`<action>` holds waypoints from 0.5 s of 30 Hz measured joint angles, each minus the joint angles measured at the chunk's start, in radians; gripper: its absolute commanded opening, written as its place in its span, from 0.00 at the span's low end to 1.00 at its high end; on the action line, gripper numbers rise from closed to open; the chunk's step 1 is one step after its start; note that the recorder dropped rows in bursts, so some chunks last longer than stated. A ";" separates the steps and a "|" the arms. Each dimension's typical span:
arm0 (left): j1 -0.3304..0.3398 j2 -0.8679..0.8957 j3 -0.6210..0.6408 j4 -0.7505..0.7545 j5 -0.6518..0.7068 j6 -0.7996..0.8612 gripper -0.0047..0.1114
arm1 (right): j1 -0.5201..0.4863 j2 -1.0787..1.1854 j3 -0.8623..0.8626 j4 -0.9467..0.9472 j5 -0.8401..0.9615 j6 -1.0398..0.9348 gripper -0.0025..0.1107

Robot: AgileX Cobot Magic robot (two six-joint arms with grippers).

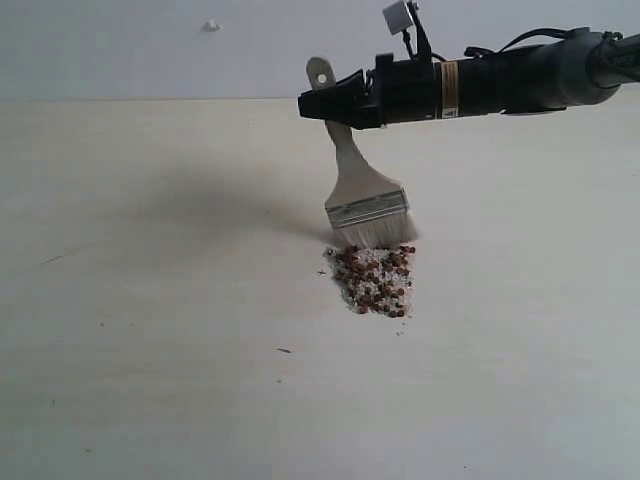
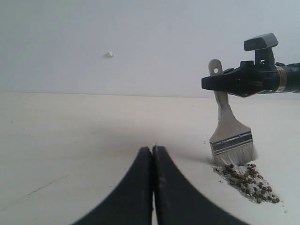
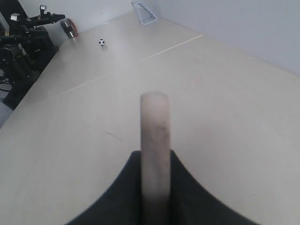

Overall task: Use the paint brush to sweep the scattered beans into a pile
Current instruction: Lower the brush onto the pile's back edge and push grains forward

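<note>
The right gripper (image 1: 335,108) is clamped on the handle of the paint brush (image 1: 366,200), which stands nearly upright with its bristles touching one edge of the pile (image 1: 376,280) on the table (image 1: 150,300). The left gripper (image 2: 153,157) is closed on nothing, apart from the pile. The beans (image 1: 385,292) seem nearly all gathered; a few specks beside the pile may be strays, too small to tell

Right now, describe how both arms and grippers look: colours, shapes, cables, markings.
The right gripper is matte black and tapers toward its tip. Behind it the right arm is a dark grey cylinder with a gold band, a black cable looping above and a small pale block on top. The left gripper shows only two black fingers curving to narrow tips; its arm is out of view.
</note>
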 measured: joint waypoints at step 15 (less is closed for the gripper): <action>0.000 0.000 0.000 0.000 0.000 0.000 0.04 | 0.000 -0.035 0.000 -0.040 -0.004 0.001 0.02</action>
